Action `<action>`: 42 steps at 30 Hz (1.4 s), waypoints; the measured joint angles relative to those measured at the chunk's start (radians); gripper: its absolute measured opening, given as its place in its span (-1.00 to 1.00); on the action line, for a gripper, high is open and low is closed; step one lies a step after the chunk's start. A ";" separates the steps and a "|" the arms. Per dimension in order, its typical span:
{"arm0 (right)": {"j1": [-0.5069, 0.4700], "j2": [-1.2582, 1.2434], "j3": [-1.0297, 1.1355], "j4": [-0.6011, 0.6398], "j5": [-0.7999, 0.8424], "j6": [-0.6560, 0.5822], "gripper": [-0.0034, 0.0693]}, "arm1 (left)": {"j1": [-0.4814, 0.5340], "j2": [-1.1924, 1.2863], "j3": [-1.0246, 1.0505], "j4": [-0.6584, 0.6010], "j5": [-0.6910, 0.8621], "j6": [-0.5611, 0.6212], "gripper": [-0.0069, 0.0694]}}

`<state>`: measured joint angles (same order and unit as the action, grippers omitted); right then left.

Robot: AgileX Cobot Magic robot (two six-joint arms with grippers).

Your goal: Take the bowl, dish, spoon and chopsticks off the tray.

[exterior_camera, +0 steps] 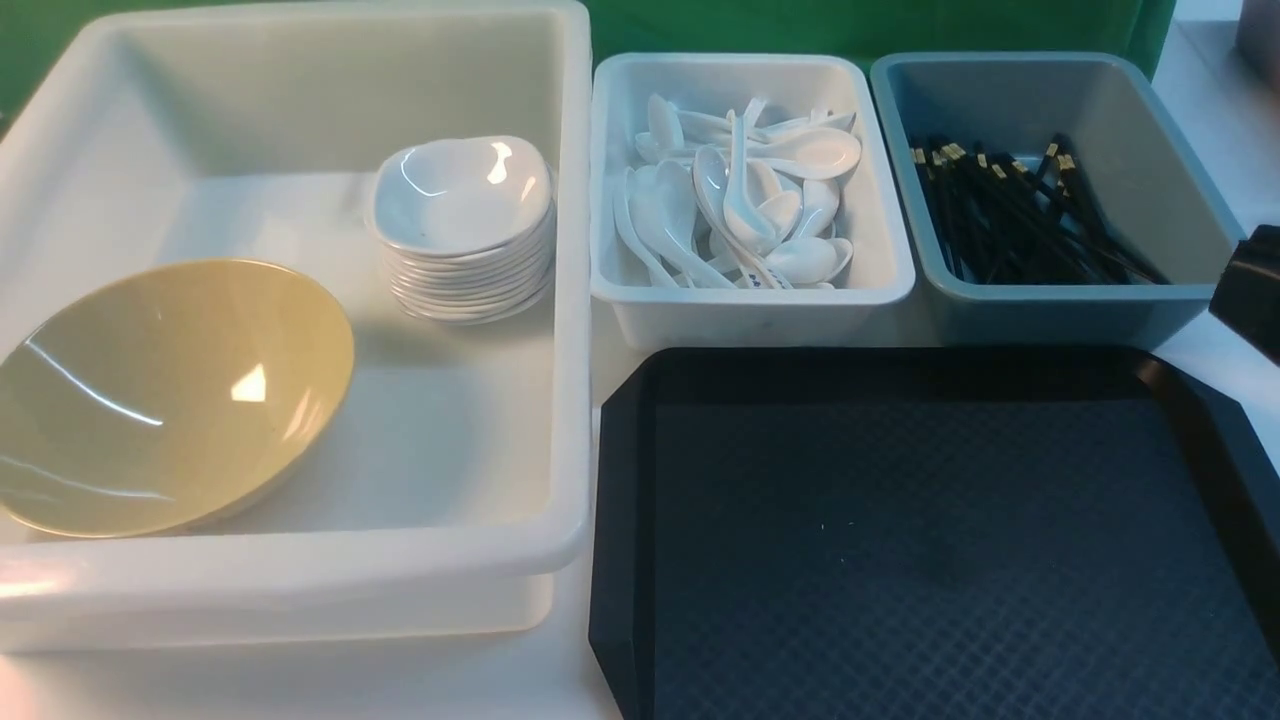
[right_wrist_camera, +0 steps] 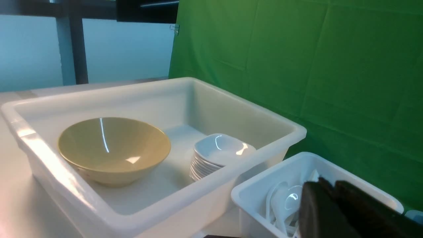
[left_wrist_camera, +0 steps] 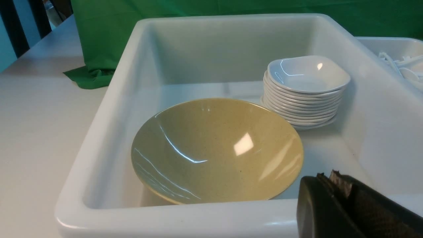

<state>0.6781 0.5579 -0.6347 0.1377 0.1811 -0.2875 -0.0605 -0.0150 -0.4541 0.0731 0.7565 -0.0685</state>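
Observation:
The black tray (exterior_camera: 900, 560) lies bare at the front right. The olive-yellow bowl (exterior_camera: 170, 390) rests upright inside the large white tub (exterior_camera: 572, 330). Beside it a small white dish (exterior_camera: 460, 195) tops a stack of like dishes. White spoons (exterior_camera: 740, 200) lie heaped in the small white tub (exterior_camera: 750, 298); which one is the task's spoon I cannot tell. Black chopsticks (exterior_camera: 1020, 215) lie in the grey-blue tub (exterior_camera: 1060, 305). My left gripper (left_wrist_camera: 325, 177) is shut and empty, in front of the large tub's near rim. My right gripper (right_wrist_camera: 327, 182) looks shut and empty near the grey-blue tub.
A green cloth (exterior_camera: 860, 25) hangs behind the tubs. The three tubs stand side by side along the back, with the large one reaching to the front left. A black part of the right arm (exterior_camera: 1250, 290) shows at the right edge beside the grey-blue tub.

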 joint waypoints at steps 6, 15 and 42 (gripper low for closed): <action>0.000 0.000 0.001 0.000 0.000 0.003 -0.64 | 0.000 0.000 0.000 -0.001 0.000 0.001 -0.84; -0.011 -0.038 0.068 -0.014 -0.077 -0.004 -0.64 | 0.000 0.000 0.000 -0.001 0.004 0.001 -0.84; -0.749 -0.569 0.662 -0.263 0.139 0.414 -0.82 | 0.000 0.000 0.001 -0.007 0.004 0.001 -0.84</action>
<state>-0.0705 -0.0113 0.0277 -0.1252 0.3201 0.1269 -0.0605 -0.0150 -0.4532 0.0661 0.7607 -0.0676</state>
